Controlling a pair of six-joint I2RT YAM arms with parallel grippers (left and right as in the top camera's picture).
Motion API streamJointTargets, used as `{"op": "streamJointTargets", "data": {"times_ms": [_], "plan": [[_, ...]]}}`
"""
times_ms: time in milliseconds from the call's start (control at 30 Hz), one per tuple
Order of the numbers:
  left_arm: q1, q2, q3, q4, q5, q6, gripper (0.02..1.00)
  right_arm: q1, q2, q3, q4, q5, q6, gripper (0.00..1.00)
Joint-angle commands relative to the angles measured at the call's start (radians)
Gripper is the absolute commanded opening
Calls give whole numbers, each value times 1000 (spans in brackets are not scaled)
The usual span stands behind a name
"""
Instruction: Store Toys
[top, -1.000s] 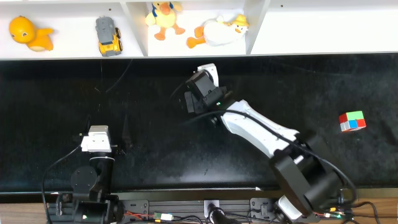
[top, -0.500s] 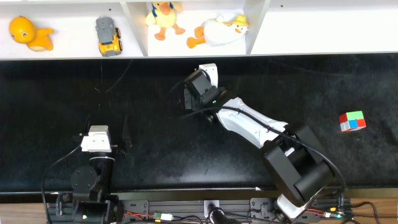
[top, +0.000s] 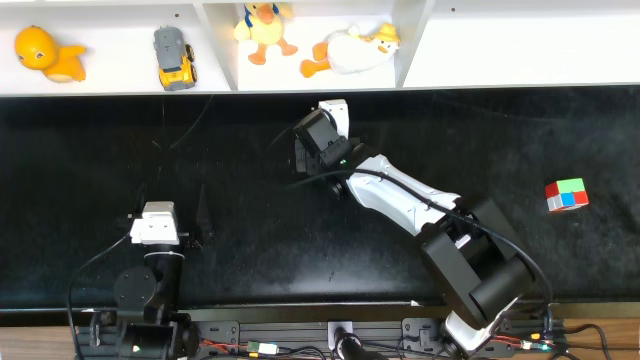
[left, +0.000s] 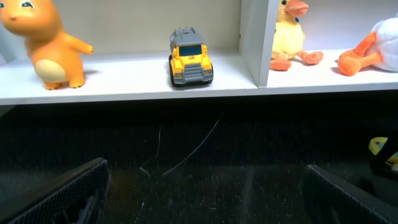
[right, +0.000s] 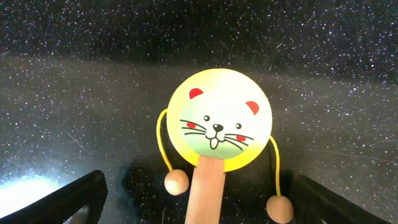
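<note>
**A:** While the left arm is sitting folded close to its base, how is the left hand (left: 205, 180) looking?

**B:** It is hovering low over the black table (top: 90, 140). Its fingers are standing wide apart and gripping no toy.

**A:** And what is the right arm doing?

**B:** It is stretching up the table and across the middle. The right hand (right: 199, 199) is hanging right over the rattle (right: 214, 121), and its fingers are spreading wide too.

**A:** Is that hand touching the rattle?

**B:** No. The rattle is lying flat on the table with its cat face looking up. Its wooden handle (right: 202, 190) is running back between the two fingers, well clear of both. Two wooden beads (right: 176, 182) are hanging on yellow cords, one resting on each side of the handle.

**A:** Is anything else lying on the table?

**B:** A coloured cube (top: 566, 194) is sitting far over at the right side, well apart from both hands.

**A:** And beyond that?

**B:** The white shelf (top: 320, 82) is running along the far edge of the table. In its left compartment an orange figure (left: 46, 43) and a yellow truck (left: 191, 57) are standing apart from each other. In the middle compartment a yellow duck (left: 292, 34) is sitting beside a white duck (top: 350, 50), which is lying on its side.
</note>
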Motion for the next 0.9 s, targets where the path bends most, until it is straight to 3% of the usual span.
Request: {"op": "streamJointTargets", "data": {"times_ms": [33,233,567,600,767,800,900], "plan": [[-8,-13,-5,0,10,23,998,-2,36,10,-31,-60,23,947],[-8,-13,-5,0,10,23,998,-2,64,10,-75,-79,23,941],[-8,-13,-5,0,9,23,998,-1,70,10,-109,-119,23,498],[-8,-13,-5,0,9,23,998,-1,70,10,-108,-125,23,406],[-8,-13,-5,0,10,23,998,-1,70,10,-108,-148,26,180],[-8,-13,-5,0,9,23,998,-1,70,10,-108,-157,26,84],[-8,-13,-5,0,10,23,998,-2,70,10,-108,-168,26,42]]}}
